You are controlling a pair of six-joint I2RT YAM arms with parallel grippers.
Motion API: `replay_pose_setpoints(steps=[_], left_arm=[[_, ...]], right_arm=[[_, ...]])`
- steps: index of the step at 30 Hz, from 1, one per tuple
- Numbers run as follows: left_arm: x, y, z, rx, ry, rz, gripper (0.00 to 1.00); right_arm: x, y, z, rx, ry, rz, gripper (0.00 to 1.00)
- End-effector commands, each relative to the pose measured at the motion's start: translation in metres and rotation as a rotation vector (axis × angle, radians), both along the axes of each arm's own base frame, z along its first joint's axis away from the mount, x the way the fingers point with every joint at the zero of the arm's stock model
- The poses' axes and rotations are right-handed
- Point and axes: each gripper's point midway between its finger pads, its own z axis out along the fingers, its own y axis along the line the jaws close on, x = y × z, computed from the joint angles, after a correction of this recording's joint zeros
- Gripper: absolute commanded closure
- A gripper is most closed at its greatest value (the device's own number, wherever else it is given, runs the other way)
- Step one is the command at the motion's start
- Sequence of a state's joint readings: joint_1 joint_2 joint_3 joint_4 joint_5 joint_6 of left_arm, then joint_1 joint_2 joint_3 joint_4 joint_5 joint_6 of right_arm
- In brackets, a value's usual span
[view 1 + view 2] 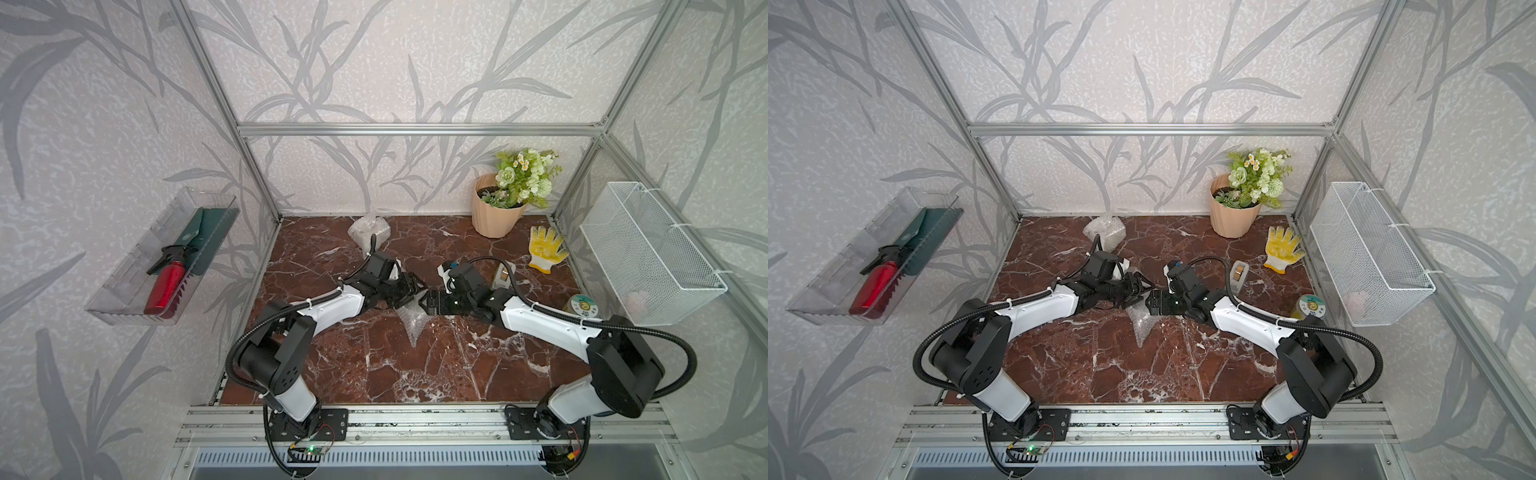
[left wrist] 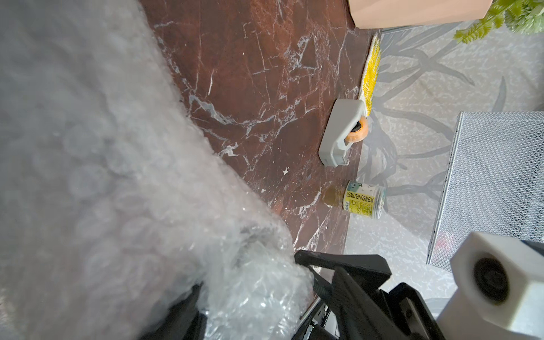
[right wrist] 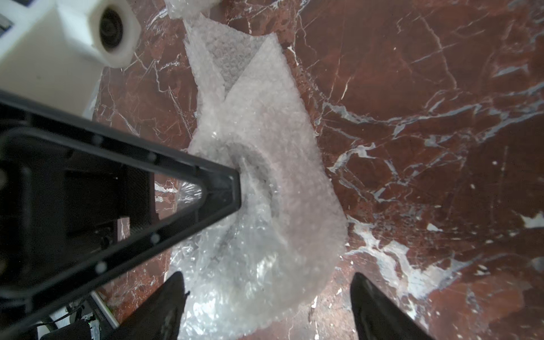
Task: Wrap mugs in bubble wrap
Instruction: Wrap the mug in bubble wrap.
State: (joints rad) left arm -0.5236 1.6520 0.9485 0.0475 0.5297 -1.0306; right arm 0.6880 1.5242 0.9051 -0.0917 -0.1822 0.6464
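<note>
No mug shows bare; the mugs are hidden. A crumpled bundle of bubble wrap (image 1: 411, 322) (image 1: 1140, 322) lies mid-table, one pointed corner trailing toward the front. In the right wrist view the bubble wrap (image 3: 265, 132) sinks into a round hollow. My left gripper (image 1: 417, 286) (image 1: 1148, 286) reaches in from the left, and one of its fingers (image 3: 229, 188) pokes into that hollow. Its jaws stand apart with wrap (image 2: 117, 176) bulging between them, left gripper (image 2: 250, 282). My right gripper (image 1: 426, 305) (image 3: 268, 288) faces it, open, straddling the bundle's edge. A second wrapped bundle (image 1: 369, 230) sits at the back.
A peach flowerpot (image 1: 496, 216) stands back right, with a yellow glove (image 1: 545, 249), a tape dispenser (image 1: 503, 276) and a small jar (image 1: 582, 305) along the right side. A white wire basket (image 1: 648, 253) hangs on the right wall, a clear tray (image 1: 124, 291) on the left.
</note>
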Motion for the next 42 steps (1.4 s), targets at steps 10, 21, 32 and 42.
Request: replay_pose_setpoints(steps=[10,21,32,42], left_arm=[[-0.007,0.009,-0.038,0.046,0.111,0.048,0.32],[-0.007,0.008,-0.035,0.037,0.108,0.043,0.32],[0.026,0.026,0.042,0.019,-0.131,0.045,0.35],[0.046,0.144,0.007,0.311,-0.050,0.307,0.32]], right_arm=[[0.019,0.011,-0.014,0.163,0.044,-0.173,0.16],[0.020,-0.003,-0.060,0.064,0.122,-0.246,0.20],[0.010,-0.006,-0.071,0.015,0.159,-0.211,0.29],[0.005,0.000,-0.084,-0.086,0.203,-0.097,0.30]])
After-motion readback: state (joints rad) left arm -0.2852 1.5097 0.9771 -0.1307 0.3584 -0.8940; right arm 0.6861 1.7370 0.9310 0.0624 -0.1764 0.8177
